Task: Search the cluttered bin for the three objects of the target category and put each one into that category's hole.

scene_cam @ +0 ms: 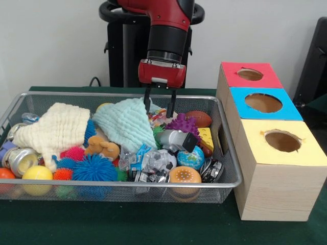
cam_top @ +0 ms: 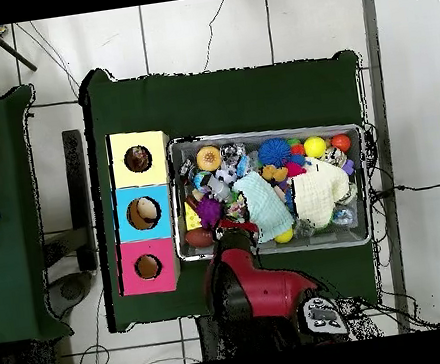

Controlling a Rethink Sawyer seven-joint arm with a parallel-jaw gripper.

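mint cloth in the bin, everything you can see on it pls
The mint-green waffle-textured cloth is soft, crumpled fabric, draped in a heap over the clutter mid-bin in the silver wire-mesh basket. It lies beside the cream cloth, above a tan plush toy. The robot's claw, fingers open, hangs at its far right edge.

Lit evenly and softly from above; no hard glare in front view. Showed faint shadow on worktop (scene_cam: 153, 224) under bin (scene_cam: 225, 153) front rim and beside yellow-topped box (scene_cam: 286, 153). Stayed dark inside hole (scene_cam: 282, 141). Looked mildly soft overall, small clutter smeared. Appeared washed out on pale floor in overhead view, worktop (cam_top: 252, 95) very dark, bin (cam_top: 365, 235) contents hard to resolve.
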